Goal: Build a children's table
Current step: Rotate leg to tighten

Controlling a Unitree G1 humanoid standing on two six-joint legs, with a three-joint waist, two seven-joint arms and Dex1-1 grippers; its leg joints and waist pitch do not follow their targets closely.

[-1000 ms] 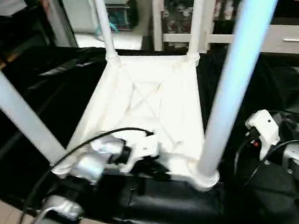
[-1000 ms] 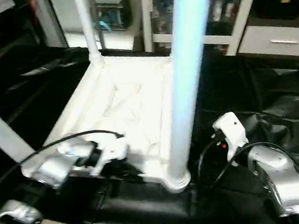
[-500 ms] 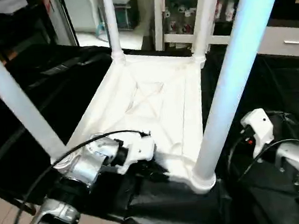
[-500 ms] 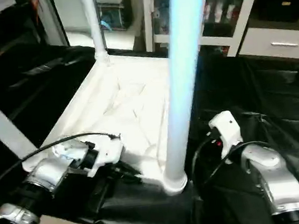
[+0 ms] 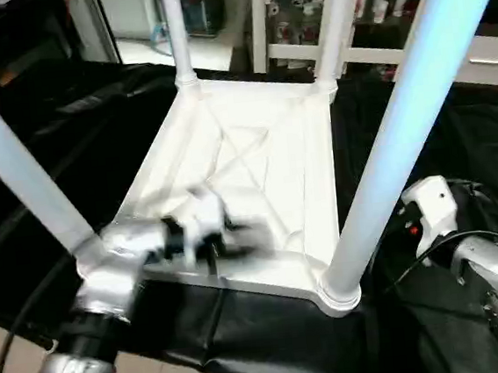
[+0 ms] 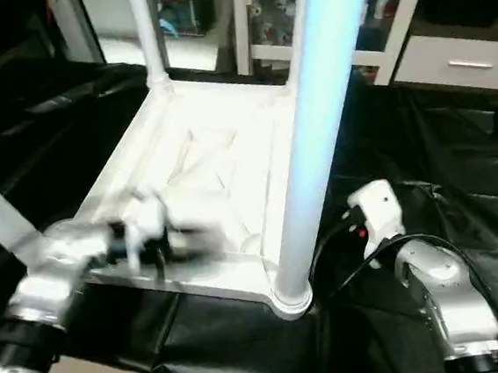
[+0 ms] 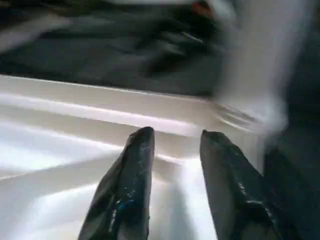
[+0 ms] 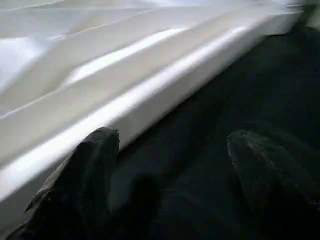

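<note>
The children's table (image 5: 255, 159) lies upside down on black cloth, its ribbed X-braced underside facing up. Four white legs stand in its corner sockets: near right (image 5: 403, 136), near left (image 5: 17, 165), far left (image 5: 175, 35), far right (image 5: 334, 19). My left gripper (image 7: 175, 140) is blurred, just above the underside by the near rim, between the two near legs. Its fingers (image 7: 137, 150) stand apart with nothing between them. My right gripper (image 8: 172, 140) is open over the black cloth, next to the table's right rim (image 8: 150, 85), touching nothing.
Black cloth (image 5: 456, 140) covers the work surface all round the table. A white cabinet (image 5: 492, 57) with glass doors stands behind. Tiled floor (image 5: 0, 351) shows at the near left. A black cable (image 5: 16, 332) hangs along my left arm.
My left gripper has come off the table's near rim, swung up over the underside and opened. The right arm has stayed where it was. The camera has shifted slightly.
</note>
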